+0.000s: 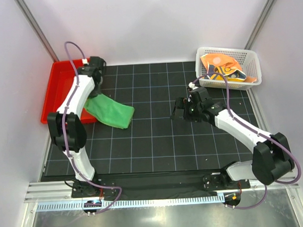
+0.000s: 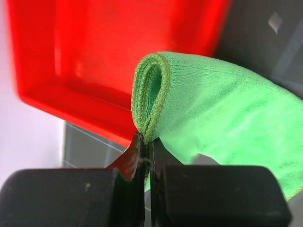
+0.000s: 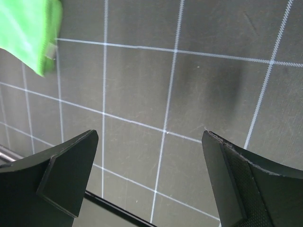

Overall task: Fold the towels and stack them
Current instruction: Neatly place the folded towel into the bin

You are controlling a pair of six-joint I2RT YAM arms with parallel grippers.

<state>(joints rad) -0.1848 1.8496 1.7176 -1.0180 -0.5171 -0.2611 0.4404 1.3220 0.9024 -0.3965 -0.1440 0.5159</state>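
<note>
A plain green towel lies folded on the black grid mat, its left end lifted over the rim of the red tray. My left gripper is shut on that end. In the left wrist view the doubled hem of the green towel loops up out of the left gripper, with the tray behind. My right gripper stands open over bare mat right of the towel. In the right wrist view the right gripper holds nothing, and a corner of the green towel shows at the upper left. Crumpled orange and yellow towels sit in the basket.
The white mesh basket stands at the back right corner of the mat. The red tray sits at the back left, against the left wall. White walls and metal posts enclose the workspace. An aluminium rail runs along the near edge.
</note>
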